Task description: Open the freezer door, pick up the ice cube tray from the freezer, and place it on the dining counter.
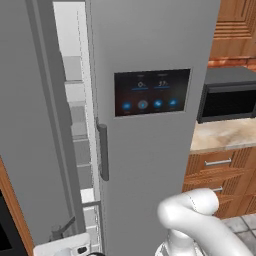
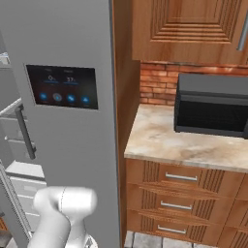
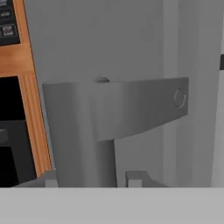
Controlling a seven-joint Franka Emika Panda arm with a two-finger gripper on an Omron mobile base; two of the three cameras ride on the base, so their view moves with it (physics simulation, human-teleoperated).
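Left base view: my claw sits at the handle of the freezer door, ajar beside the touchscreen door. I cannot tell its spread, and the handle could slip and stall the door; I see no ice cube tray.

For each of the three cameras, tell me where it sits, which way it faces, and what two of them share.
Left base view: behind the arm on its left, facing the ajar freezer door and the white freezer interior; the arm's elbow shows lower right.
Right base view: behind on its right, facing the microwave on the short counter; the arm shows lower left.
Hand view: on the hand, close against the door's bar handle.
Shared: both base views show the touchscreen door.
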